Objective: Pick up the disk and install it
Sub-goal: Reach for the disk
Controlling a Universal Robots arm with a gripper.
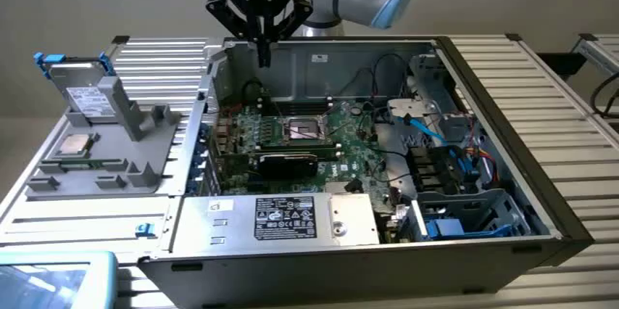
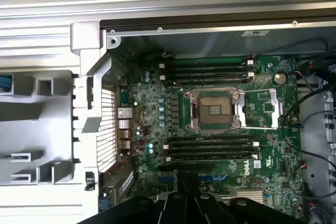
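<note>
The disk (image 1: 85, 93) stands upright in a grey holder (image 1: 126, 151) at the exterior view's left, outside the computer case. It is silver-grey with a white label and blue rails on its edges. My gripper (image 1: 263, 54) hangs over the back left part of the open case (image 1: 541, 200), well apart from the disk, fingers pressed together and holding nothing. In the wrist view the shut fingers (image 2: 186, 182) point down over the green motherboard (image 2: 262, 145), near the CPU socket (image 2: 215, 109).
A small square processor chip (image 1: 75, 145) lies on the grey holder in front of the disk. A silver box with a black label (image 1: 290, 218) fills the case's front. A metal drive cage with blue parts (image 1: 464, 218) and loose cables sit at the case's right.
</note>
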